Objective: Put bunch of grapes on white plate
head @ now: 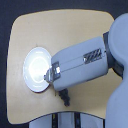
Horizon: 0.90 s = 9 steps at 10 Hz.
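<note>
The white plate (34,70) lies on the exterior view's left side of the round-cornered wooden table (60,30). It shines, and nothing shows on its visible part. My grey arm (82,62) reaches in from the right, and its end covers the plate's right rim. A small dark elongated shape (64,98) sticks out below the arm's end, near the table's front edge. I cannot tell whether it is the bunch of grapes, the gripper's fingers, or both. The jaws are too blurred to judge.
The robot's large grey shoulder (119,40) fills the right side of the view. The robot's base (65,120) shows just below the table's front edge. Bare wood shows at the table's back and far left.
</note>
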{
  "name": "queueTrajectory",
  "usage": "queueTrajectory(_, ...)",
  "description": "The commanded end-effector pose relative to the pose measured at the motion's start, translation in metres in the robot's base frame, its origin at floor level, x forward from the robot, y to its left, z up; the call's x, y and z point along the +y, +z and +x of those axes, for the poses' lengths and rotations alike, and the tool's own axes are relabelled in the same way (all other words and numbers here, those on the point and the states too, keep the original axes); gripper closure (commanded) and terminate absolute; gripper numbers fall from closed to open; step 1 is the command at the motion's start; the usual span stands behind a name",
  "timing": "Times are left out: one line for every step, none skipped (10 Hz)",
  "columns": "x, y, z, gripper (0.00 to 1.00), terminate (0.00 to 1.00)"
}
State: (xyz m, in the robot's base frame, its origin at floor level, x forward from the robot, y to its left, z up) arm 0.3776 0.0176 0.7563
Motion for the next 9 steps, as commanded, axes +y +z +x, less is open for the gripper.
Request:
queueTrajectory(-0.02,-0.022,-0.012,0.0,0.0)
queueTrajectory(-0.022,-0.028,-0.012,0.0,0.0)
queueTrajectory(-0.022,-0.033,-0.014,0.0,0.0)
queueTrajectory(-0.018,-0.036,-0.013,0.0,0.0)
queueTrajectory(-0.009,-0.037,-0.012,0.0,0.0)
queueTrajectory(-0.005,-0.037,-0.011,0.0,0.0)
queueTrajectory(-0.005,-0.037,-0.007,0.0,0.0)
queueTrajectory(-0.009,-0.037,-0.004,0.0,0.0)
queueTrajectory(-0.016,-0.035,-0.004,0.0,0.0)
